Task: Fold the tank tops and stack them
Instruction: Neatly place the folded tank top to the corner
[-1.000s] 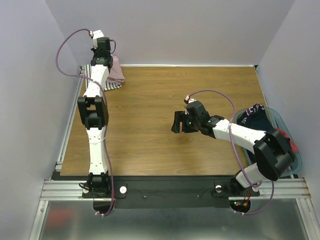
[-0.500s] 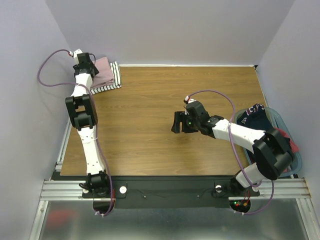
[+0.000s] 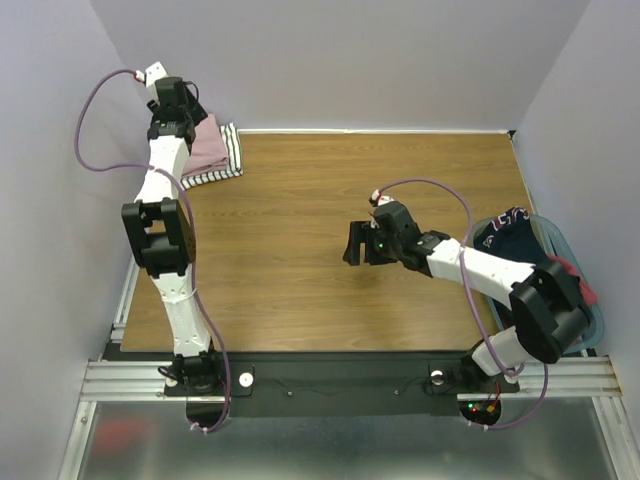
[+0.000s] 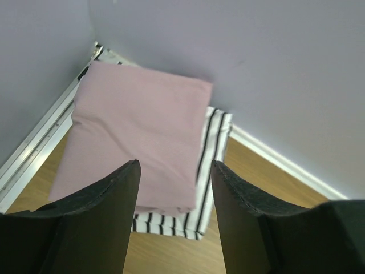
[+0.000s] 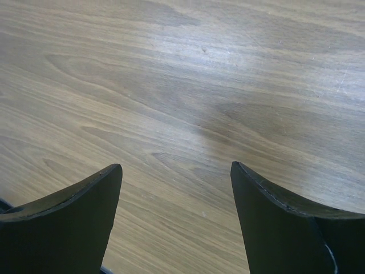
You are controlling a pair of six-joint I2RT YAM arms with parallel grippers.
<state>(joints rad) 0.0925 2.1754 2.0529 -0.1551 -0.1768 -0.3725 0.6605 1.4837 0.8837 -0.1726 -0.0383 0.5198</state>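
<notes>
Navy garment (image 3: 510, 228) in bin (image 3: 598, 312), tank tops (image 4: 142, 131) stacked

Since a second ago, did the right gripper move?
No. The right gripper still hangs open over the same part of the table, just as far from the blue bin.

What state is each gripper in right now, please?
Left gripper: open, holding nothing, facing the folded pink tank top.
Right gripper: open, holding nothing, over the table.
</notes>
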